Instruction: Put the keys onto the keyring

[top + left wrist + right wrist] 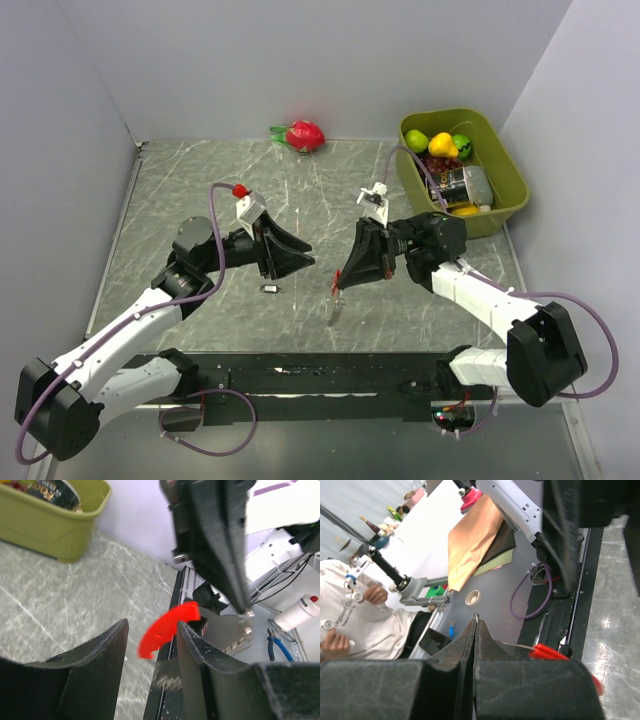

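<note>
Left gripper (152, 625) fingers (100, 655) fill the foreground of its wrist view: spread apart with nothing between the pads, so released and empty. Top view puts it raised over the table (180, 180), tips pointing right toward the other arm; judged to be poised to go for a key. Small dark tag-like piece lying flat on the table, near the left fingertips on the side toward the arm bases. Neither arm touches it. Keyring (334, 300): hangs clear of the table under the right gripper (343, 283), between the two arms; its red loop (167, 627) shows beyond the left fingers. Right gripper is clenched. Its wrist view shows a thin wire loop pinched at the very tips, probably the ring itself, though it is too fine to be sure. Ring is held up and presented toward the left arm, presumably so a key can be threaded on. Green bin (510, 190) at far right, not involved.
</note>
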Tool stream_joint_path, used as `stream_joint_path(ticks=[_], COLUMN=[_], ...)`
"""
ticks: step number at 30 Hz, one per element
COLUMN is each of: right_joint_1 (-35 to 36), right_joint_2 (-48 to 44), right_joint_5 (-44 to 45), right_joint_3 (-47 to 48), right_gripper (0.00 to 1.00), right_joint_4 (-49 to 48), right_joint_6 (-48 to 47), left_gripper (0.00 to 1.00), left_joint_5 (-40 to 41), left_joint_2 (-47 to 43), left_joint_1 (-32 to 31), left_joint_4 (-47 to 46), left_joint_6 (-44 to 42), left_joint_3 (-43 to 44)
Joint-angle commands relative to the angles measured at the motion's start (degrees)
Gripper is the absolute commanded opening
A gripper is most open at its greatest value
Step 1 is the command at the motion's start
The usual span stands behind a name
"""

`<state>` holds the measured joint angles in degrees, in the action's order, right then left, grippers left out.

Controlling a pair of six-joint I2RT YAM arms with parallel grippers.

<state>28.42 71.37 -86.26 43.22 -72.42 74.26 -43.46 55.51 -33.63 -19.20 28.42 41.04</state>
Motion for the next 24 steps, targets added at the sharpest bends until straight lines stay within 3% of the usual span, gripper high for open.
stream_joint_path(ticks=[1, 3, 6, 7, 11, 17, 24], right_joint_1=[-1.4, -2.1, -2.5, -2.5, -2.5, -2.5, -2.1], right_joint_2=[-0.9, -2.5, -8.2, -11.7, -18.1, -23.9, -24.1], right_joint_5=[4.8, 7.1, 12.1, 16.8, 26.2, 37.7, 38.3], right_joint_3=[0.0, -2.0, -3.6, -3.8, -3.9, -7.5, -8.9], right_gripper=[0.00, 0.00, 0.00, 0.00, 0.00, 0.00, 0.00], right_joint_4=[-16.2, -11.0, 10.2, 22.6, 38.9, 43.7, 44.0], right_joint_6=[-4.2, -8.3, -23.4, -31.8, -42.7, -45.0, -45.3], left_gripper=[0.49, 0.49, 0.49, 0.49, 0.48, 0.49, 0.47], left_joint_5=[-1.0, -0.7, -0.1, 0.0, 0.0, -3.1, -2.7], left_joint_2=[-0.9, -1.1, -1.5, -1.6, -1.7, 1.2, 3.7], left_joint_1=[-0.3, -0.3, -0.3, -0.3, -0.3, -1.4, -4.2], left_joint_4=[-5.7, -5.6, -5.0, -4.8, -5.8, -10.7, -8.0], left_joint_6=[2.9, 3.2, 2.9, 2.8, 3.7, 5.4, 2.9], left_joint_3=[-0.2, -0.3, -0.3, 0.0, -0.1, 0.5, 4.6])
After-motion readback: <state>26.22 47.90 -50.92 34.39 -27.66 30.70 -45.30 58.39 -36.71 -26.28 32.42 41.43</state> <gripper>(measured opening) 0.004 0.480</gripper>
